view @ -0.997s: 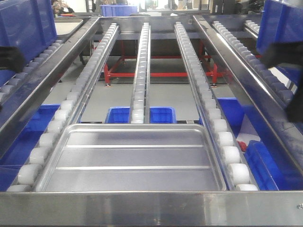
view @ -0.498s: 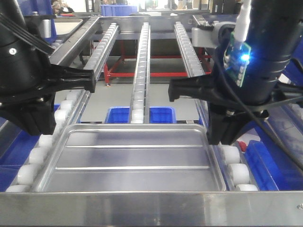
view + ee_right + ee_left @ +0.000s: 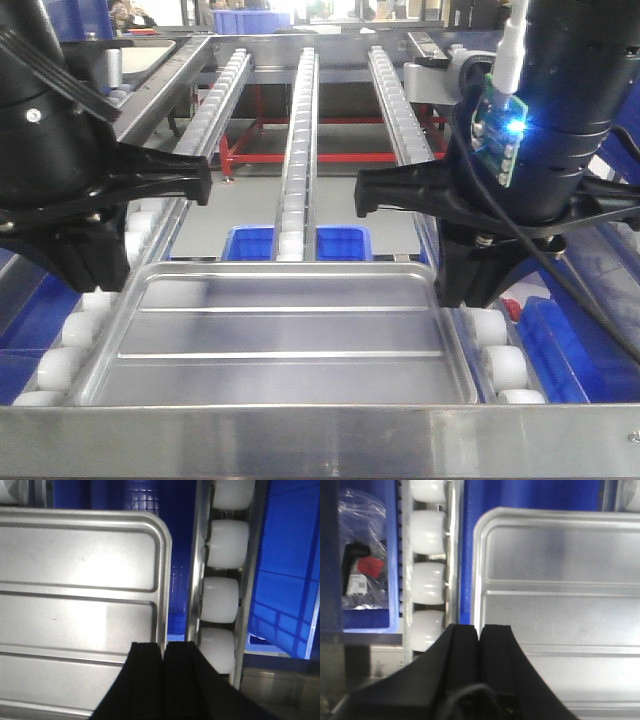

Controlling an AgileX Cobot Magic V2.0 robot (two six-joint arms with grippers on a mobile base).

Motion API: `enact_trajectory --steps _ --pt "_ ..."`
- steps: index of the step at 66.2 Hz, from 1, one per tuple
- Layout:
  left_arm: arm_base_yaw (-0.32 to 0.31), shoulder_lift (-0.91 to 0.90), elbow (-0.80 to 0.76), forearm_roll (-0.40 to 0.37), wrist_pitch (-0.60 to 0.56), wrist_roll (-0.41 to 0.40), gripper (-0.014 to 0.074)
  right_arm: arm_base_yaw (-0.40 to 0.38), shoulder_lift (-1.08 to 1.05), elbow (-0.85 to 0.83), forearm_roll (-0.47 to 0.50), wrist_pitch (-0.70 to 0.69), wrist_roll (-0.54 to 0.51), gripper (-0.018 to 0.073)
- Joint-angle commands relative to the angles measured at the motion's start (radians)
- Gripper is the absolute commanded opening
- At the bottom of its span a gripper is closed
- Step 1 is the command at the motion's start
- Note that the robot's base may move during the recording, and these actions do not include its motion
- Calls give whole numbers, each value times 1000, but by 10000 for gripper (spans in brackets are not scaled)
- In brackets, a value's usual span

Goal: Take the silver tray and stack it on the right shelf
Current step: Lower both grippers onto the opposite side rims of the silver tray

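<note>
Rollers (image 3: pixel 427 577) are lining the rail at nine o'clock of the silver tray (image 3: pixel 290 335). Farther out toward nine, a clear plastic bag (image 3: pixel 362 565) holding something black with a red label is lying in a blue bin (image 3: pixel 367 617). The left gripper (image 3: pixel 480 632) is hanging over the tray's nine o'clock rim, near the far corner. Its two black fingers (image 3: pixel 462 645) are pressing flat against each other, showing only a hairline seam, and that seam is lining up with the rim. The wrist view is not showing whether the metal edge is caught between them.

The tray is lying flat on the shelf straight ahead, its six o'clock edge sitting just behind the flat steel front bar (image 3: pixel 320 440). Its two ridges are running from nine to three. The shelf's roller rails are stretching away toward twelve, with two smaller blue bins (image 3: pixel 345 243) showing below them.

At three o'clock the right gripper (image 3: pixel 163 652) is hovering over the tray's rim beside the roller rail there. Its fingers (image 3: pixel 147 665) are likewise pressing tight together, with nothing visible between them. A blue light (image 3: pixel 515 123) is glowing on the right arm (image 3: pixel 570 150).
</note>
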Motion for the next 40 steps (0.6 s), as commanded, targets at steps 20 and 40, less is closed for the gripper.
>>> enact_trajectory --steps 20,40 --pt "-7 -21 -31 6 -36 5 -92 1 -36 -33 -6 -29 3 81" --pt "-7 -17 -31 -13 -7 5 -92 1 -36 -33 19 1 3 81"
